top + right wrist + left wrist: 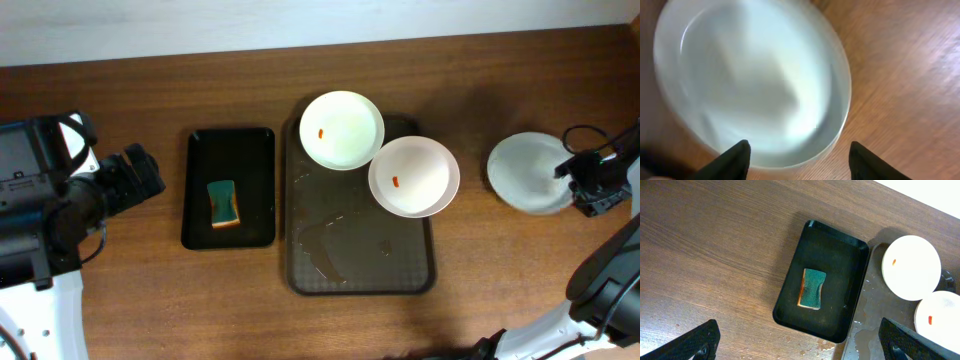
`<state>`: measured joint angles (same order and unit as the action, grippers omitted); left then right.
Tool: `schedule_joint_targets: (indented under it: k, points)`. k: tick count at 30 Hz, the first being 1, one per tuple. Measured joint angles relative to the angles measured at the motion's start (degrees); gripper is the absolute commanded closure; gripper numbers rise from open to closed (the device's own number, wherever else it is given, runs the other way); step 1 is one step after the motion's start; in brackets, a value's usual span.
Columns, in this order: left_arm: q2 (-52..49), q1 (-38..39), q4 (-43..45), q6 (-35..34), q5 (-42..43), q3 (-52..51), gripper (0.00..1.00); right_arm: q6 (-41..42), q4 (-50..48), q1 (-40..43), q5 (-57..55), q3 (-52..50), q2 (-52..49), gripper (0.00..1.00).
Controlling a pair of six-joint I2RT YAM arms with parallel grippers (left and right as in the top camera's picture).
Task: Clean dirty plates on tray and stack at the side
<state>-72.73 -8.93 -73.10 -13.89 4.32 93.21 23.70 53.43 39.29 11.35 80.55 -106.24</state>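
Note:
Two white plates with small orange-red smears sit on the dark brown tray [340, 275]: one [342, 130] at its far left corner, one [414, 176] at its right side. They also show in the left wrist view as the far plate [911, 267] and the near plate [938, 312]. A third white plate [528, 172] lies on the table right of the tray, with no smear visible; it fills the right wrist view [747, 80]. My right gripper [799, 160] is open, just over this plate's edge, empty. My left gripper [800, 345] is open and empty, above the table left of the tray.
A smaller black tray [228, 150] left of the brown tray holds a green and orange sponge [223, 204], also seen in the left wrist view [812, 288]. Water pools on the brown tray's near half [330, 245]. The right arm's cable [590, 140] hangs at the right edge.

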Motion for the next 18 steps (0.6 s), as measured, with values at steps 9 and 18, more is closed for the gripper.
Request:
schedule_joint_targets:
  k: [9, 18]
  points:
    - [0.00, 0.00, -0.02, 0.00, 0.02, 0.00, 0.00, -12.92, 4.68, -17.31, 9.99, -0.09, 12.81, 0.38]
    - [0.02, 0.00, 0.00, 0.00, 0.00, 0.00, 0.00, -16.33, -0.04, -41.09, -16.24, -0.09, 4.50, 0.37]
